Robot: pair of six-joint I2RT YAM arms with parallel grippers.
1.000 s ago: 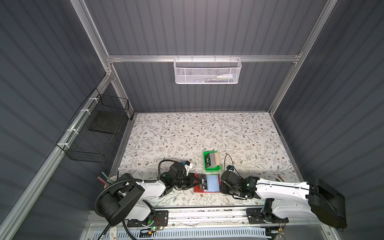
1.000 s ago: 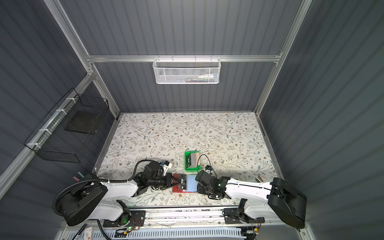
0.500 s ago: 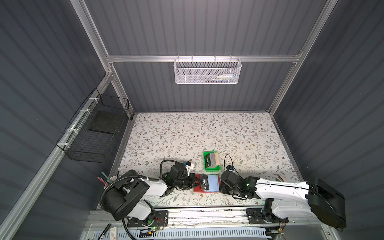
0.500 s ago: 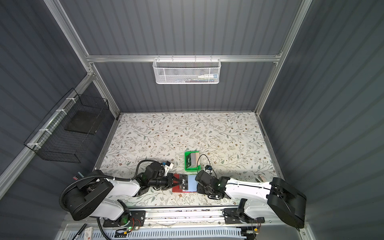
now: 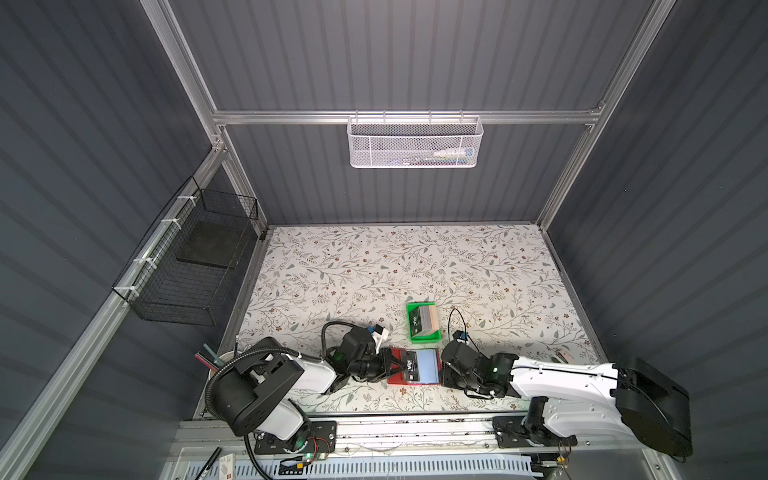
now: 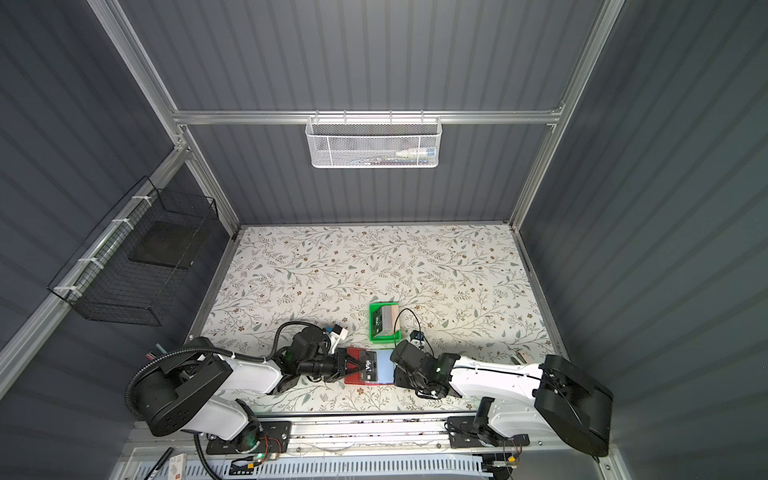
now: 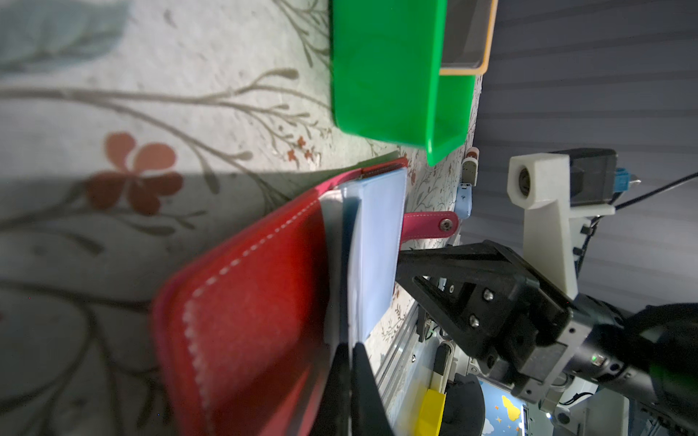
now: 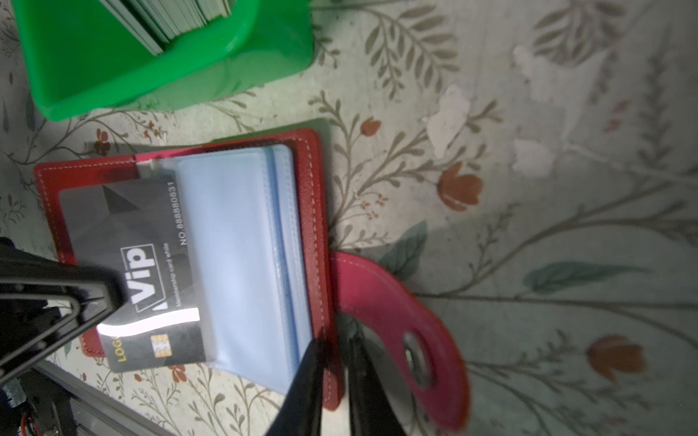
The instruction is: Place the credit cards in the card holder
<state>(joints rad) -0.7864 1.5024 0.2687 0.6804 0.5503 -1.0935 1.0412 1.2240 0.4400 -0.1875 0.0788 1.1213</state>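
In your right wrist view, the left end effector (image 8: 109, 298) covers part of the left edge of the Vip card (image 8: 151, 245). The right end effector (image 8: 334, 351) hides an edge of the card holder (image 8: 313, 226). The green tray (image 8: 113, 75) is cut off, and the snap tab (image 8: 377, 302) is blurred.

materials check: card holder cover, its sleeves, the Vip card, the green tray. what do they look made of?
card holder cover: leather or leather-look, matte red, fine grain, white edge stitching.
sleeves: soft clear plastic, bluish and glossy, the card shows through.
Vip card: stiff plastic, printed black, gold chip.
green tray: moulded plastic, smooth, shiny, rounded corners.
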